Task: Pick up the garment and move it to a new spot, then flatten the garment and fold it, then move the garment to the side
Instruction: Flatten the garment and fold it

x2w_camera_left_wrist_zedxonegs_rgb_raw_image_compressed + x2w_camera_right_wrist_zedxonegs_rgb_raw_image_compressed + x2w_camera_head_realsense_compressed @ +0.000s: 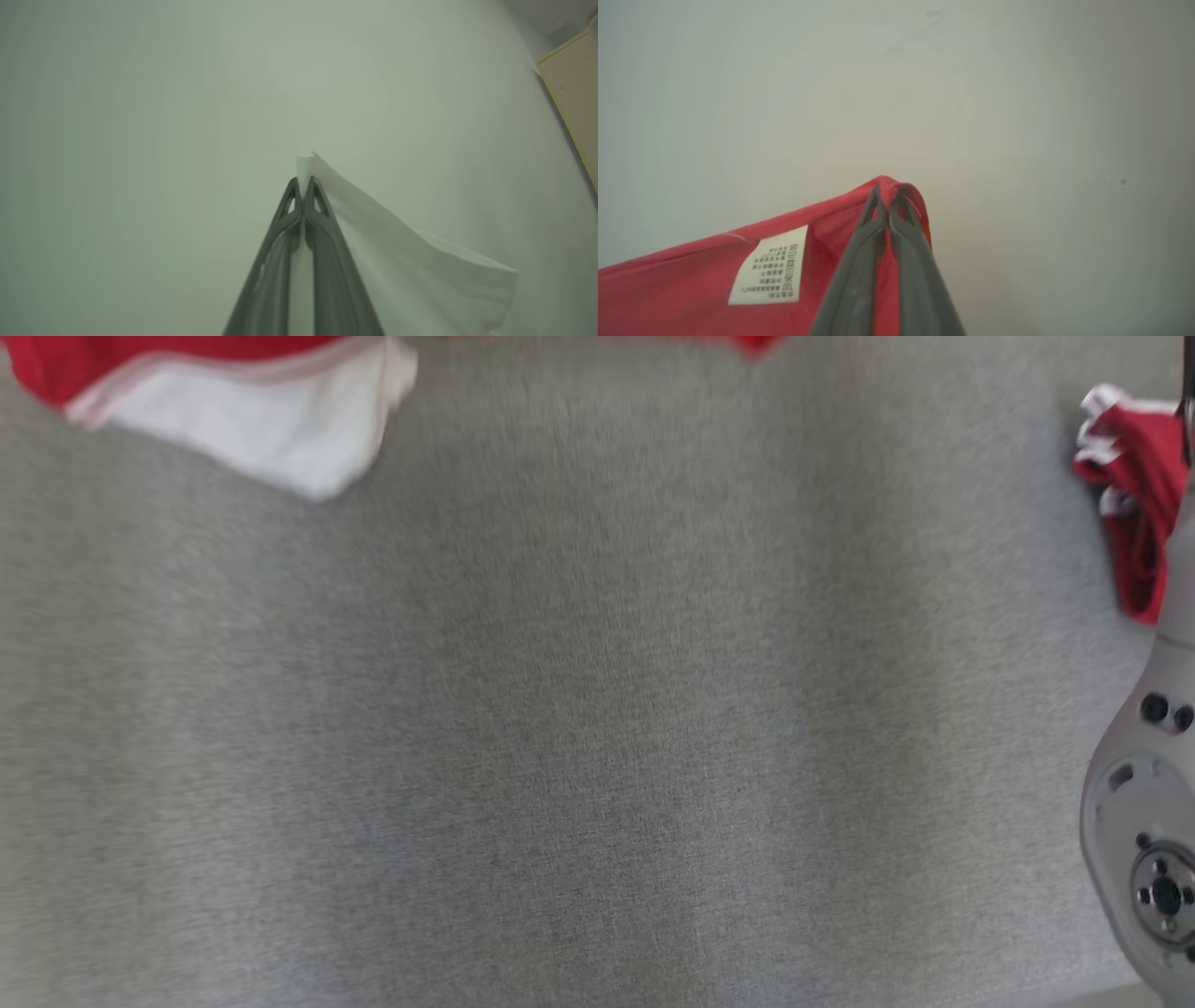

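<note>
- Grey woven cloth covers the worktop (579, 728), and a broad bare stretch of it runs across the middle of the blurred head view.
- Up at the far-left corner hangs the red-and-white soft fabric garment (280, 420), white panel showing. A thin red strip runs along the far edge, and a bunched red fold with white trim sits at the right edge, just beside the pale forearm (1144, 821).
- Over to the left end effector (302, 186): it is clenched on a white corner of the garment. A tab of cloth pokes out past the tips and the rest drapes away to one side.
- Now the right end effector (886, 198): it is pinched tight on a red hem fold, which humps over the tips. A white printed care label (768, 266) lies just beside its fingers.
- By the look of it, the garment is slung between the two grips and is being carried to its new spot.
- Handling call: it is light, limp and thin, so it will sag between the holds and could slide out of a narrow pinch.
- Hems and corners are the best places to hold, since the doubled cloth there gives more bite. Lowering both ends evenly should help it land flat.
</note>
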